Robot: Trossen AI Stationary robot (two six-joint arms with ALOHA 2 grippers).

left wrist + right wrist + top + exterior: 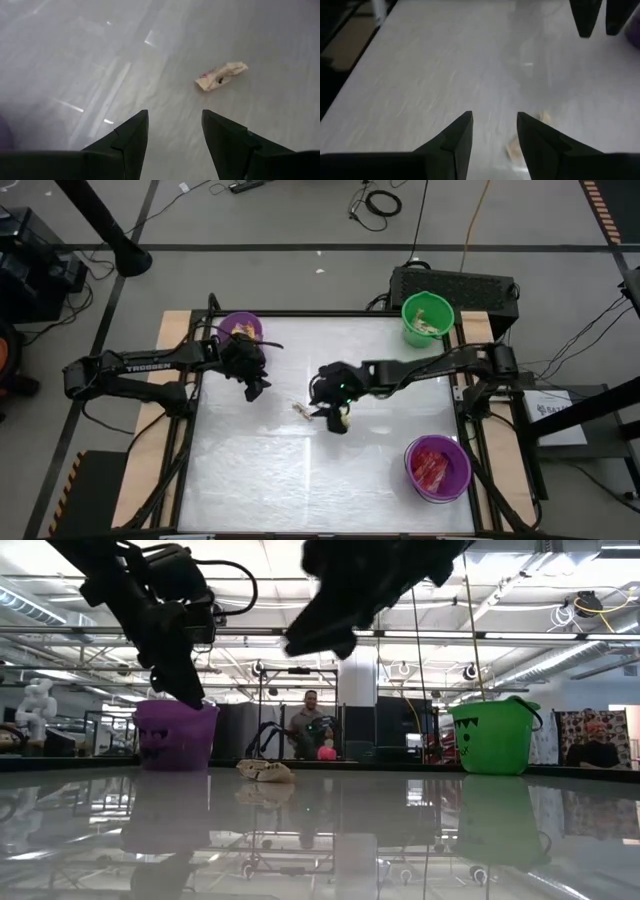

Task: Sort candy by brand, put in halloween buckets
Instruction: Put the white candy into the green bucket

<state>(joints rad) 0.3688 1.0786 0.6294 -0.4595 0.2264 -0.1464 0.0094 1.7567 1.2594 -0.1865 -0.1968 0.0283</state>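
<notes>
You see a glossy, pale table [250, 470] with a streaked, reflective surface, framed by a dark rail. One small tan wrapped candy [301, 410] lies on it near the middle: a crinkled, twisted paper shape with a pinkish mark, lying flat and free of both grippers.

The left gripper [256, 388] hangs above the table just beside the purple bucket [240, 328] at the far left corner. In its wrist view, you see two dark, wedge-shaped fingers [131, 137] set well apart with nothing between them, and the candy lies on the table beyond them.

The right gripper [335, 418] reaches in to the table's middle, close beside the candy. Its matte black fingers [457, 135] also stand apart and hold nothing; the candy shows as a pale blur just past the tips. The overhead view shows a small yellowish patch under this gripper, but you cannot tell what it is.

Three round plastic buckets with thick rims stand at the table's edges. The purple one by the left arm holds a few pale wrapped pieces. The green bucket [427, 317], at the far right corner, has a jagged black face printed on its side and holds pale wrapped pieces. The second purple bucket [437, 467], at the near right, holds flat red packets [432, 465].

Beyond the table, a person [308, 730] sits in the room.
</notes>
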